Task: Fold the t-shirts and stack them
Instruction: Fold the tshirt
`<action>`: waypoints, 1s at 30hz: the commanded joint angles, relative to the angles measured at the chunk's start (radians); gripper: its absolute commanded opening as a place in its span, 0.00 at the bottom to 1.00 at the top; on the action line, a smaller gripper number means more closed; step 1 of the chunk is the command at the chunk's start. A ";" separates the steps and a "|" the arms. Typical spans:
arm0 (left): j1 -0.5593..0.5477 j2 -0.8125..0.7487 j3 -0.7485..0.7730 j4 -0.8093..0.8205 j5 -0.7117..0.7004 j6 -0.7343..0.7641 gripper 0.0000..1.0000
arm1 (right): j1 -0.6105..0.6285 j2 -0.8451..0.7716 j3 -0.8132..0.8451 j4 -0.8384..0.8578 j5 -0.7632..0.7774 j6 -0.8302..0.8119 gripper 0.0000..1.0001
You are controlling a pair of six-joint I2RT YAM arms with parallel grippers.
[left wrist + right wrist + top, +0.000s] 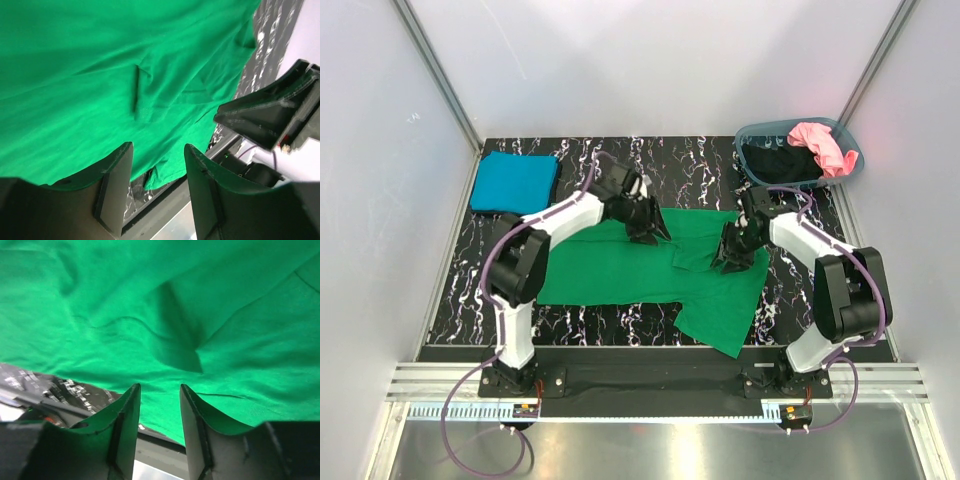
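The green t-shirt (620, 265) lies spread across the middle of the bench (460, 290), but not squarely: a ridge of cloth is bunched at its centre, and its right part runs at a slant down to the near edge. Both claws hang low over it, the left claw (648, 228) at the far hem and the right claw (732, 255) by the rumpled middle. Each has its fingers apart with nothing between them, and cloth, dark table top and the bench's edge show beyond the gap in the wrist views. The trouble I'd expect is a bad pinch. With creases doubled up under the right claw, it may catch two layers or only the top one, and the fold would then drag crooked. The slanted corner by the edge could slip over if the cloth is tugged toward the arms. The two claws are also near each other, so a careless sweep inward might knock them together. A teal t-shirt (515, 182) sits folded at the far left corner, well apart, and looks like the place to stack. The left arm's own elbow lies between it and the work. At the far right a basket (752, 135) holds a pink t-shirt (820, 145) and a black one (775, 160), just behind the right arm, where a wide backswing could bump it.
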 commanded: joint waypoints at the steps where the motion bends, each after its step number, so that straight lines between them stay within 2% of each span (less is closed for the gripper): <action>1: -0.012 0.034 -0.030 0.104 0.012 -0.032 0.50 | 0.009 -0.026 -0.040 0.039 0.090 0.002 0.45; 10: -0.045 0.116 -0.023 0.123 0.034 -0.029 0.49 | 0.018 -0.092 -0.094 0.030 0.202 -0.066 0.45; 18: -0.051 0.154 -0.013 0.112 0.051 -0.015 0.48 | 0.046 -0.049 -0.063 0.068 0.200 -0.156 0.42; 30: -0.057 0.162 -0.015 0.132 0.100 -0.030 0.47 | 0.095 0.002 -0.031 0.117 0.205 -0.198 0.37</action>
